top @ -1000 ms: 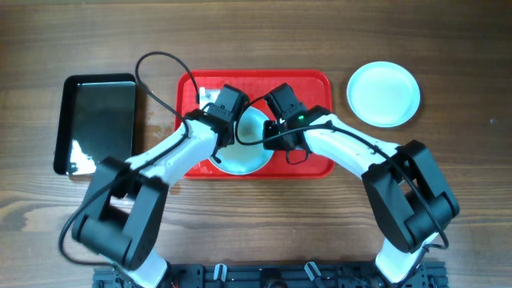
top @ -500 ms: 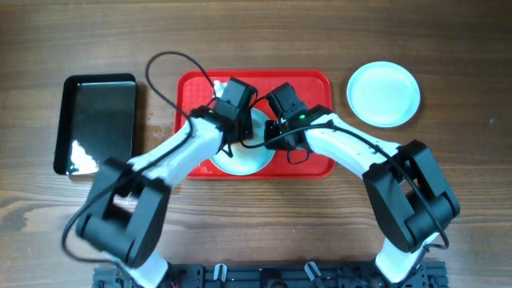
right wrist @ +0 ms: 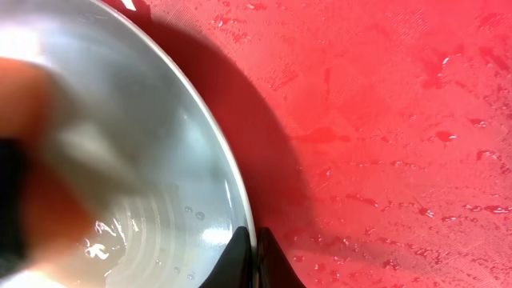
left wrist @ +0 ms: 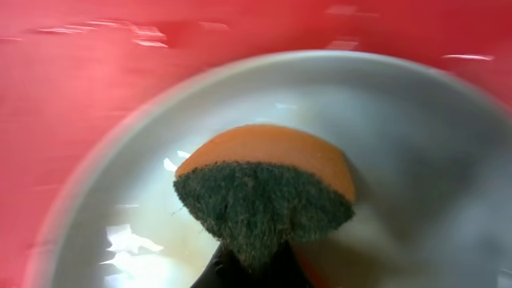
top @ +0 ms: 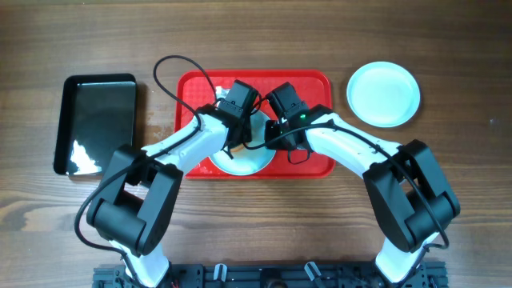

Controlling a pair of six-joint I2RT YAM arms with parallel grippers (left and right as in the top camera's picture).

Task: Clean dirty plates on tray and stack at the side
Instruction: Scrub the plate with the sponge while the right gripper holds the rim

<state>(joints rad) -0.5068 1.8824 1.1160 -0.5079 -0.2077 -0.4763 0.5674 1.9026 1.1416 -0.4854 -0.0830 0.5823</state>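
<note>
The plate (left wrist: pixel 416 160) lies on the red tray (left wrist: pixel 72 112), straight beneath the left pincer (left wrist: pixel 250 270), which is closed on an orange sponge (left wrist: pixel 268 188) set against the plate's inside (round, so no long axis to mind). The right pincer (right wrist: pixel 254 250) is nipped shut on the rim, the plate spreading to its left. Since a second ago the left pincer has swept across the plate toward the right one, which has held. A clean plate (top: pixel 383 94) sits on the table (top: pixel 452 172), well beyond the right pincer.
</note>
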